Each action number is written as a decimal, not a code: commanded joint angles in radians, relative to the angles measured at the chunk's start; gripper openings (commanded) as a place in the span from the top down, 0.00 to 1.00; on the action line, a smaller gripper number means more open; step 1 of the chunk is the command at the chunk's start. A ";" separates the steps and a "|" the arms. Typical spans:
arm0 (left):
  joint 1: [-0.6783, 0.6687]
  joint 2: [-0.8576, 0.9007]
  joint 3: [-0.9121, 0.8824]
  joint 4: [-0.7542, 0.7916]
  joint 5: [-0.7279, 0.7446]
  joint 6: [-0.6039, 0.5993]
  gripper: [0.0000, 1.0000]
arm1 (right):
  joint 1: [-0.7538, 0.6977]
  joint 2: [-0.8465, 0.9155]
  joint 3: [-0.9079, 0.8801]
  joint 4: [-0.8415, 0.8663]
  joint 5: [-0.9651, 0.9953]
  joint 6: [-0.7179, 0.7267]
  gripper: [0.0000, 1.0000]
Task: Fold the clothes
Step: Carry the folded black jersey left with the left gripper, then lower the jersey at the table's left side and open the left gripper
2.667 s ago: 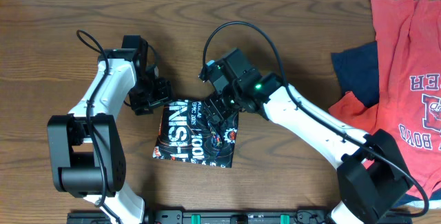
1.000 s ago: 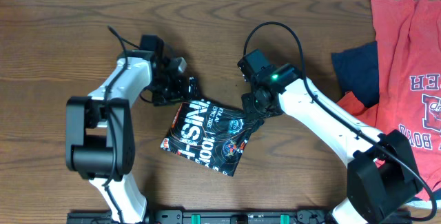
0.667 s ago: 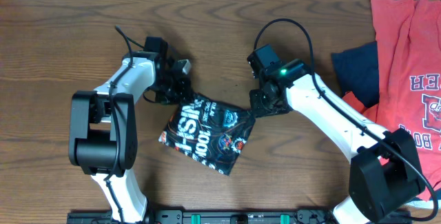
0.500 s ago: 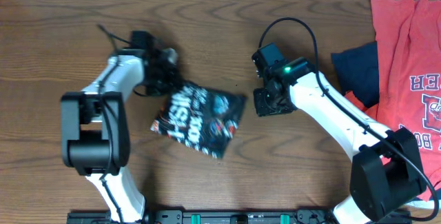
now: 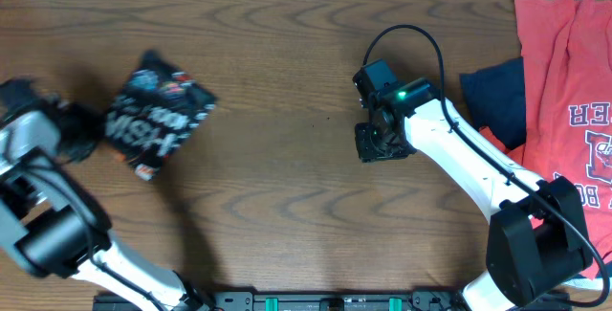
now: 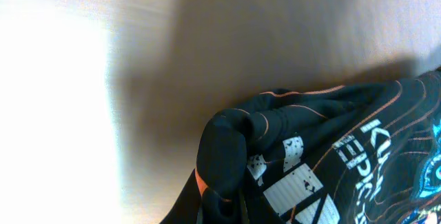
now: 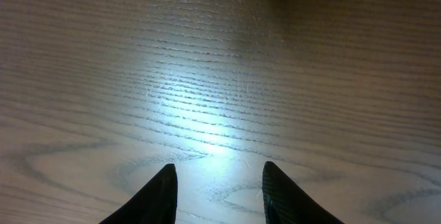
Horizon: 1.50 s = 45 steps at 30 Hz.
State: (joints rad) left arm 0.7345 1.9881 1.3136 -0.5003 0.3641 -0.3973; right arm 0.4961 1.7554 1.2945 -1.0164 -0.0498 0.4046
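Overhead, the jersey [image 5: 158,110] sits far out on the left side of the table [image 5: 287,196] as a compact folded packet. It is turned askew, with one corner pointing to the far edge. It looks close to square, and the blur makes a long axis hard to call.

The left hand [image 5: 81,124] is right against the packet's left edge, smeared by motion. From the left wrist, the jersey [image 6: 331,162] fills the lower right of the view, bunched up tight at the camera. Its shadow is thrown on the wood beyond, so it seems to be off the table. The fingers are buried in the cloth, but I judge the hand to be clenched on that bunched edge.

The right hand [image 5: 381,144] hangs over bare wood near the middle of the table, well apart from the jersey, which lies to its left. From its own wrist, the right hand [image 7: 219,167] has its fingers spread, with nothing but wood grain between them.

Whatever comes next belongs to the left arm. It is by far the nearer, and the right would have to cross open table to help.

A red T-shirt [image 5: 564,81] and a navy garment [image 5: 497,96] lie heaped at the right end, behind the right arm. Nothing stands between the hands and the packet.

The fold looks finished, and I take this for putting the packet aside.
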 commanded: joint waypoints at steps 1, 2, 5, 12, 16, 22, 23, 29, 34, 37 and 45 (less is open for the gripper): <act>0.089 -0.015 0.013 -0.037 -0.015 -0.072 0.93 | -0.011 -0.001 0.004 0.001 0.001 -0.009 0.61; 0.115 -0.015 0.013 -0.050 -0.016 -0.072 0.93 | -0.012 -0.001 0.004 0.001 0.001 -0.009 0.61; 0.180 -0.015 0.013 -0.080 -0.018 -0.089 0.93 | -0.012 -0.001 0.004 0.000 0.001 -0.009 0.61; 0.250 -0.015 0.013 -0.162 -0.006 -0.098 0.02 | -0.013 -0.001 0.004 0.004 0.001 -0.009 0.61; 0.262 -0.041 0.013 -0.192 -0.007 -0.098 0.02 | -0.013 -0.001 0.004 0.003 0.001 -0.009 0.61; 0.244 -0.185 0.013 -0.187 0.014 -0.055 0.02 | -0.013 -0.001 0.004 0.017 0.001 -0.009 0.60; 0.232 -0.219 0.013 -0.184 0.018 -0.040 0.02 | -0.013 -0.001 0.004 0.023 0.001 -0.009 0.60; 0.079 -0.357 0.013 -0.169 0.018 0.103 0.02 | -0.013 -0.001 0.004 0.040 0.000 -0.009 0.59; -0.108 -0.337 0.010 -0.216 -0.041 0.154 0.02 | -0.013 -0.001 0.004 0.037 0.000 -0.009 0.59; -0.234 -0.294 -0.007 -0.247 -0.174 0.154 0.02 | -0.013 -0.001 0.004 0.035 0.000 -0.009 0.59; -0.412 -0.124 -0.021 -0.258 -0.294 0.153 0.02 | -0.013 -0.001 0.004 0.009 0.000 -0.009 0.59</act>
State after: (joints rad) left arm 0.3367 1.8160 1.3010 -0.7532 0.1436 -0.2600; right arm 0.4908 1.7554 1.2945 -1.0000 -0.0525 0.4042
